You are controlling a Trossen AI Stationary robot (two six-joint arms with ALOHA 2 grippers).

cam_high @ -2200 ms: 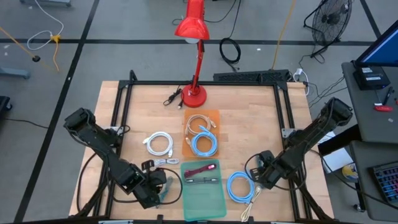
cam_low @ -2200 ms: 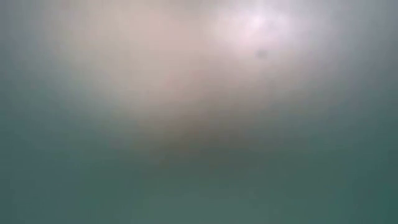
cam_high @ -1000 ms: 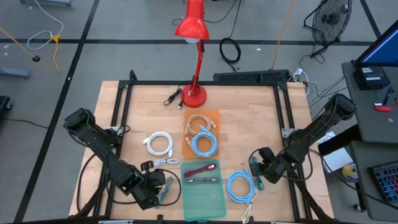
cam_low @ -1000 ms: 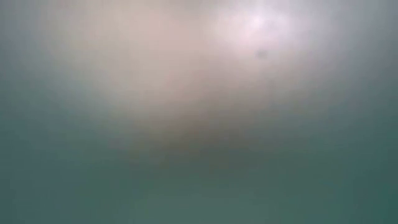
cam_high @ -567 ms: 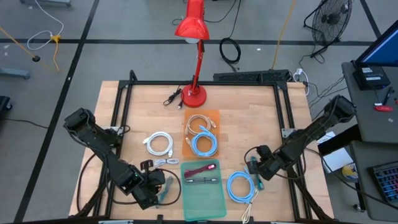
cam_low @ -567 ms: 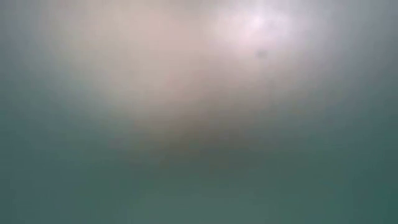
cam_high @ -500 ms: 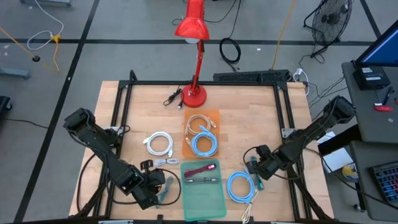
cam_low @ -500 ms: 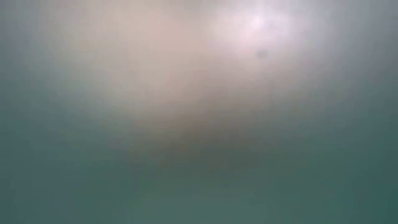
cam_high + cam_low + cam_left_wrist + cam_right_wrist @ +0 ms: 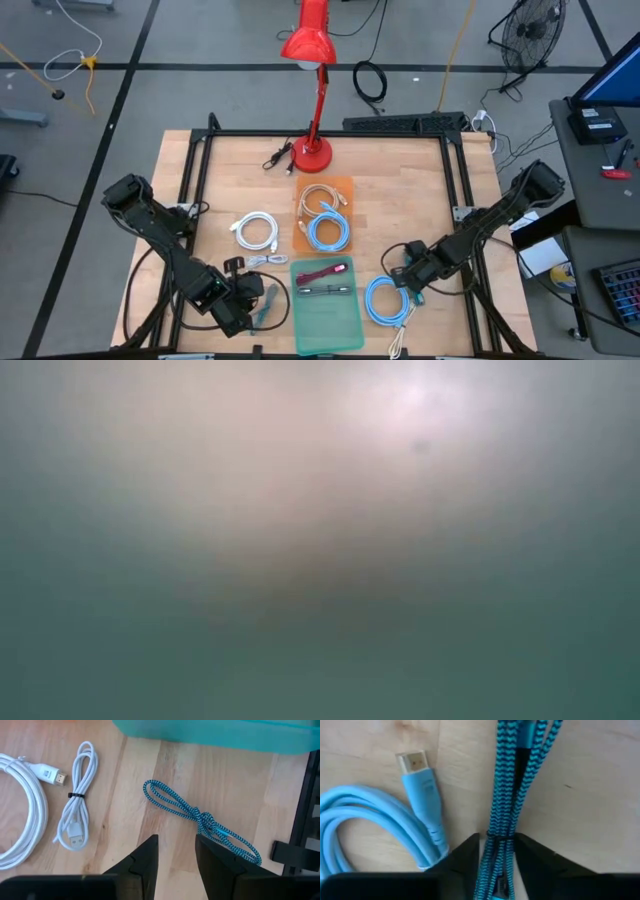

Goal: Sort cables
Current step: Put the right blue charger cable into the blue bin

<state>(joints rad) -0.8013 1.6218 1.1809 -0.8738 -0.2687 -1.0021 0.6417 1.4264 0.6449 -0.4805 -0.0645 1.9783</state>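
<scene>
My right gripper (image 9: 407, 286) is at the near right of the table, beside a light-blue coil (image 9: 386, 300), and is closing on a teal braided cable bundle (image 9: 506, 795). My left gripper (image 9: 262, 303) waits open at the near left. A second teal braided cable (image 9: 200, 820) lies on the wood just ahead of its fingers. A white coil (image 9: 257, 232) and a small white bundle (image 9: 262, 261) lie flat on the wood. A beige coil (image 9: 320, 197) and a light-blue coil (image 9: 328, 232) lie on an orange mat (image 9: 345, 185). My right gripper has the teal braided bundle between its two fingers (image 9: 465, 860); several strands side by side (image 9: 501, 851) fill the gap. The fingers point down at the table. The bundle runs on past the fingertips over the wood.
A green tray (image 9: 335, 325) at the near middle holds a dark red cable and a dark one. A red lamp (image 9: 312, 150) stands at the far middle. A black frame rail (image 9: 460, 180) borders the table. The light-blue coil's plug (image 9: 420, 780) lies beside the teal braided bundle. The low view shows only blur.
My right gripper has gone down to the table and a little toward its left edge. My left arm has kept still.
</scene>
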